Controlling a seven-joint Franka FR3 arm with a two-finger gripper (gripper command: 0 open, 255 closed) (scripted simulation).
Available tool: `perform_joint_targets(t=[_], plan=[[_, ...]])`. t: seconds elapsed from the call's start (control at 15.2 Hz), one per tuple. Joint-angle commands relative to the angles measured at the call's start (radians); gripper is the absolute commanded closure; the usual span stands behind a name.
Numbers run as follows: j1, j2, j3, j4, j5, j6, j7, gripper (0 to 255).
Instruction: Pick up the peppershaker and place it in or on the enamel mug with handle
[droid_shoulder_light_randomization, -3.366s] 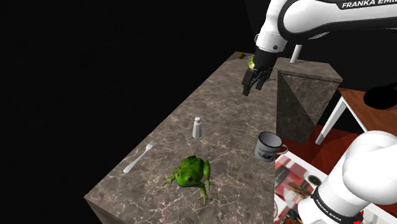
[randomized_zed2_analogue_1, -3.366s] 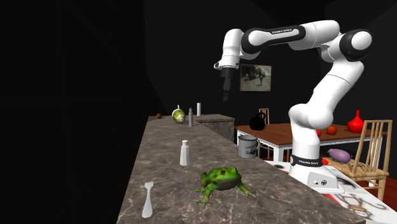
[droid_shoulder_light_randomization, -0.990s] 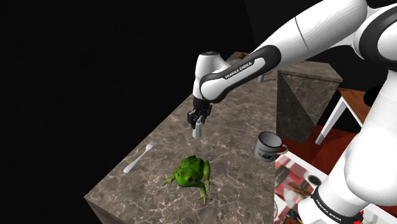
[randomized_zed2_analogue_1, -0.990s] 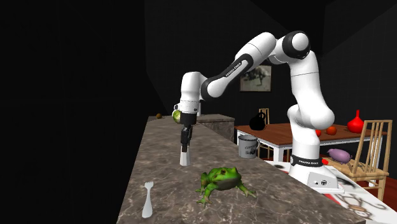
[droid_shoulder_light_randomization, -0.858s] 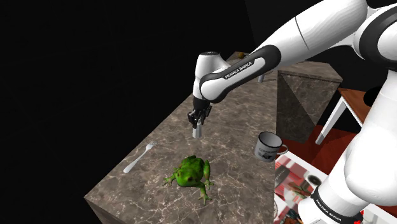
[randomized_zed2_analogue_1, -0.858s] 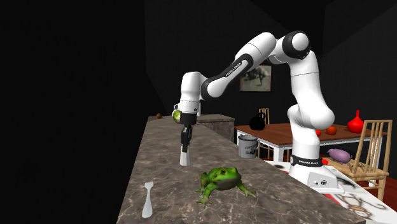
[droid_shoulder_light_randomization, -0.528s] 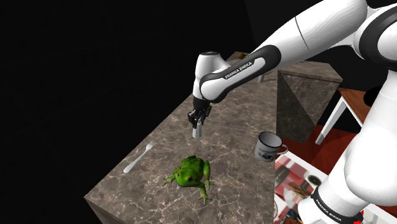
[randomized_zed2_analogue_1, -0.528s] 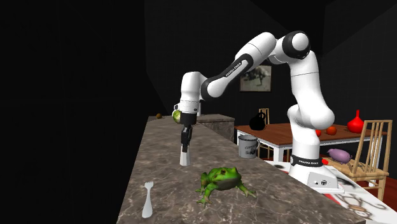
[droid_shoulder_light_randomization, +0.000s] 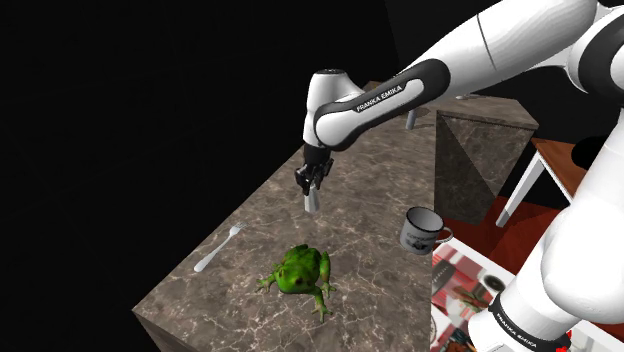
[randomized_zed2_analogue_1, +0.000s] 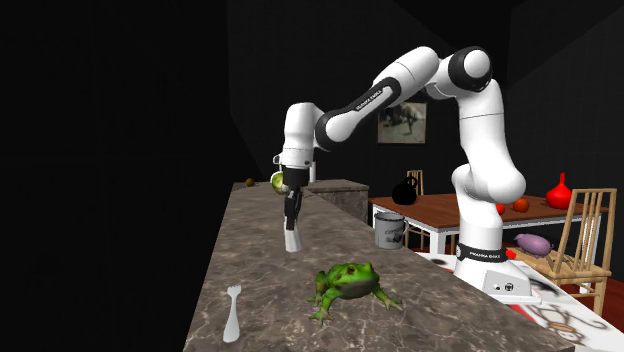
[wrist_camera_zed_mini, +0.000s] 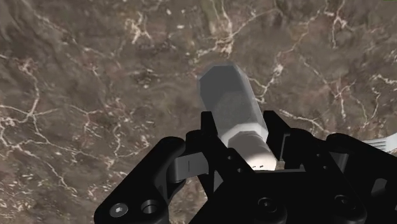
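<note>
While the long brown stone counter (droid_shoulder_light_randomization: 380, 190) takes up most of the space, the white arm (droid_shoulder_light_randomization: 400, 85) bends over its middle and points straight down. A green toy frog (droid_shoulder_light_randomization: 300, 270) sits near the close end of the counter. The white mug (droid_shoulder_light_randomization: 421, 230) with a handle stands at the edge by the shoulder view's right, well apart from the arm's hand. A pale fork (droid_shoulder_light_randomization: 217, 249) lies by the other edge.

The peppershaker (droid_shoulder_light_randomization: 312, 204) is small, pale grey and upright. It hangs from the black gripper (droid_shoulder_light_randomization: 311, 182), between the frog and the far end, and it looks to be just off the stone. In the wrist view the two fingers (wrist_camera_zed_mini: 207, 137) are pressed on the shaker's top part, one on each side, so it is held.

I think the shaker is light and hard, so a firm squeeze will not hurt it. Its sides look smooth, so it could slip or swing if the arm moves fast. The top is a fine place to hold, since the bottom stays free to go into the mug first.
</note>
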Motion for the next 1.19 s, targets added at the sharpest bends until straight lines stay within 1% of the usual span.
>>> perform_joint_targets(t=[0.0, 1.12], plan=[[-0.001, -0.014, 0.0, 0.01, 0.003, -0.024, -0.003, 255], [-0.004, -0.098, -0.001, 0.147, 0.018, -0.243, -0.009, 255]])
